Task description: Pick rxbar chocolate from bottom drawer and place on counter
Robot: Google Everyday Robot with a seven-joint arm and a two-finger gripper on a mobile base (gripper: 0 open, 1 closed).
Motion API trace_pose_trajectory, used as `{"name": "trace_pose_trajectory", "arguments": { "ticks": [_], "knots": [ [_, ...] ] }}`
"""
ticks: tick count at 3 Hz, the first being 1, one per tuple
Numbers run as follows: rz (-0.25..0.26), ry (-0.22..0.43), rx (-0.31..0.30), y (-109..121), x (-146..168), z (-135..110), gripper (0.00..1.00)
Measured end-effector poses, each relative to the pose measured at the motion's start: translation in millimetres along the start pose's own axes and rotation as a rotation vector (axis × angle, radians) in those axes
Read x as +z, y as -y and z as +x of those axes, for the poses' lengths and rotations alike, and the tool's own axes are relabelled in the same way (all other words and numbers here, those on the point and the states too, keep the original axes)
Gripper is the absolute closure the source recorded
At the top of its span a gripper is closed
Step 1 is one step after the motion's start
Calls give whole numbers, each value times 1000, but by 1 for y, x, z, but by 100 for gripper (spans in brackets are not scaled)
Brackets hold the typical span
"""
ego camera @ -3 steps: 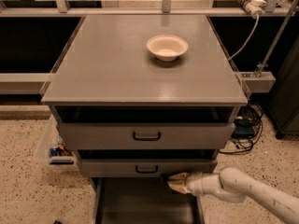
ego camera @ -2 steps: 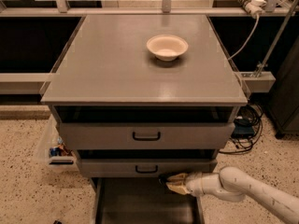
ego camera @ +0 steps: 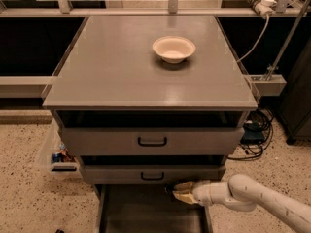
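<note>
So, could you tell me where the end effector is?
Low in the camera view, right of centre: the end effector sits below the middle drawer's front, above the open bottom drawer.

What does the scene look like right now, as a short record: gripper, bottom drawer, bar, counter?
gripper: low at the right side of the open bottom drawer, just under the middle drawer front
bottom drawer: pulled out, interior dark
rxbar chocolate: likely the dark object at the gripper's tips
counter: holds only a white bowl, right of centre towards the back
middle drawer: front above the gripper
task: bar not yet on the counter
</note>
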State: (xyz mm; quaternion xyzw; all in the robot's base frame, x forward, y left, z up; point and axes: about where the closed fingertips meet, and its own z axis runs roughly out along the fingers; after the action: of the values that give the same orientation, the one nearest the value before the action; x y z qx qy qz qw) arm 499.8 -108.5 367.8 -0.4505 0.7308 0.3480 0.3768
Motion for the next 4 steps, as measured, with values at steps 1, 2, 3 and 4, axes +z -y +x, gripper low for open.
{"name": "trace_pose_trajectory", "arguments": {
  "ticks": [1,2,3,4],
  "knots": [
    [64,17,-102,-25,-36,-40,100],
    [146,17,-218,-70,-84,-96,100],
    [142,-29,-294,-133,-92,-150,100],
    [135,-80,-361,-150,-97,-169,100]
  ]
}}
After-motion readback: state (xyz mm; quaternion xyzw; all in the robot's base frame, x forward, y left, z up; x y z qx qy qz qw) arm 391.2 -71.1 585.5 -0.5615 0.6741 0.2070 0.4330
